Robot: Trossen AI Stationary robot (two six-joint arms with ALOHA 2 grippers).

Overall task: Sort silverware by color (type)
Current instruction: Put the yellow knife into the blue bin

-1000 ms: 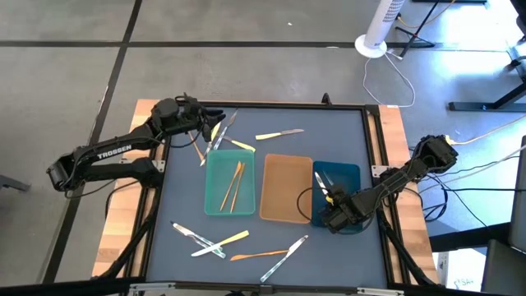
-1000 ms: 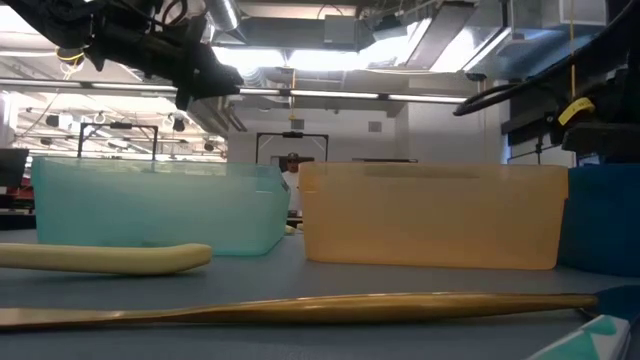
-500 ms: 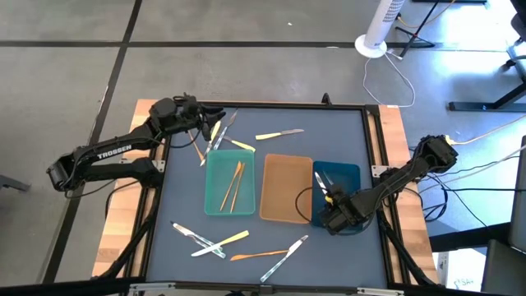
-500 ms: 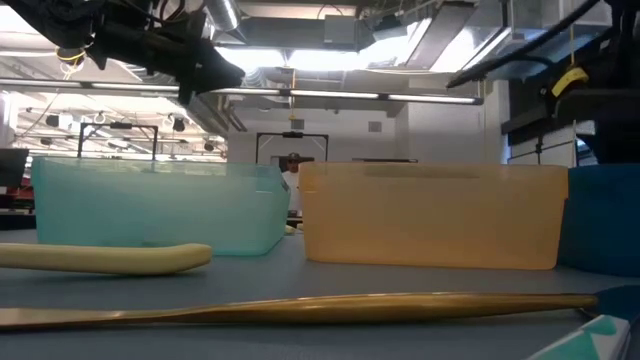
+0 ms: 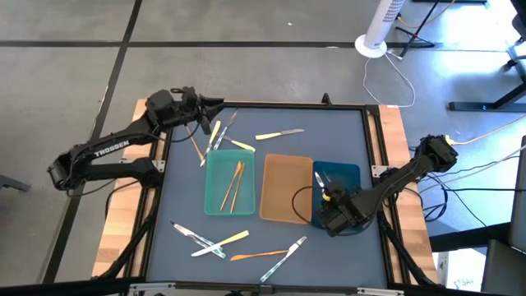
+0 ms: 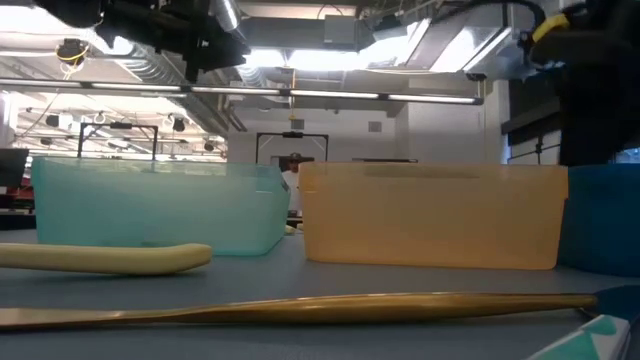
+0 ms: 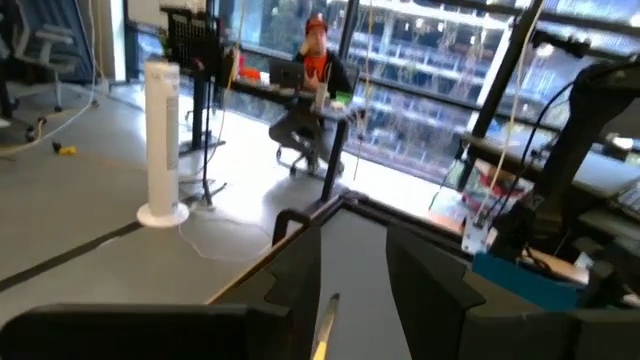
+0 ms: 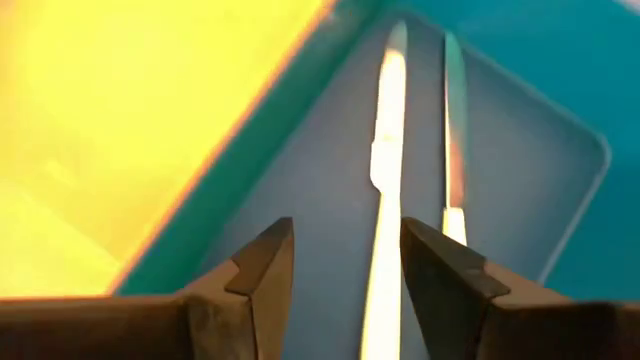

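Since a second ago our left gripper has risen above the upper-left table edge; its fingers stand apart, empty. Our right gripper is rising over the dark-blue tray at right of centre, fingers parted, gripping nothing. The tan tray offers open room. Only the right wrist view shows two knives lying inside. Two gold utensils lie in the teal tray; loose silverware lies along the bottom.

left tool: two dark fingers apart, slim yellow utensil between them | desk: far edge ahead | white tower fan on floor | seated person far off
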